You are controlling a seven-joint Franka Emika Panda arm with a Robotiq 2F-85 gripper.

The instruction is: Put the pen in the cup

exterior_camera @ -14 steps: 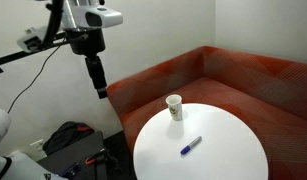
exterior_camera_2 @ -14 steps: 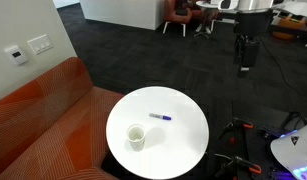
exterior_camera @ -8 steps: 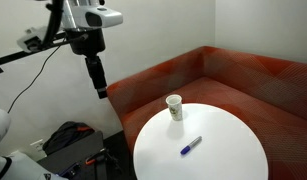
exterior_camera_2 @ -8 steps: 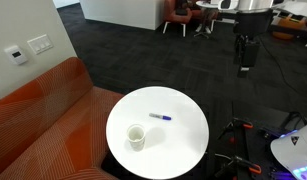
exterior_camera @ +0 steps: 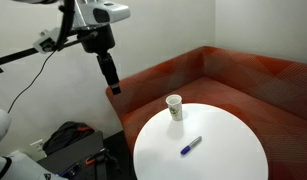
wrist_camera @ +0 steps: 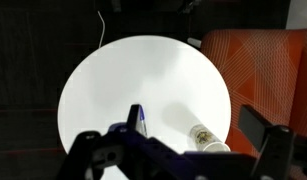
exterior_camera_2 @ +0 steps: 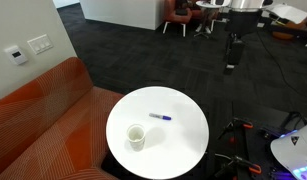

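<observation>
A slim blue pen [exterior_camera: 190, 146] lies on the round white table [exterior_camera: 223, 150], near its middle; it also shows in the other exterior view [exterior_camera_2: 160, 116] and in the wrist view [wrist_camera: 139, 118], partly hidden behind a finger. The white paper cup [exterior_camera: 174, 107] stands upright near the table's edge by the sofa, and shows too in an exterior view [exterior_camera_2: 136, 136] and the wrist view [wrist_camera: 206, 139]. My gripper [exterior_camera: 114, 84] hangs high in the air off the table's side, well away from both, also seen in an exterior view [exterior_camera_2: 230, 66]. Its jaws are spread wide and empty.
An orange-red corner sofa [exterior_camera: 233, 75] wraps round the table's far side. A dark bag and equipment [exterior_camera: 73, 145] lie on the dark stand at the robot's base. Dark carpet [exterior_camera_2: 143, 55] surrounds the table, with chairs and a white counter [exterior_camera_2: 123, 12] in the distance.
My arm has shifted a little toward the table: the gripper moved slightly right in one exterior view, and left in the other. Pen and cup have not moved.
</observation>
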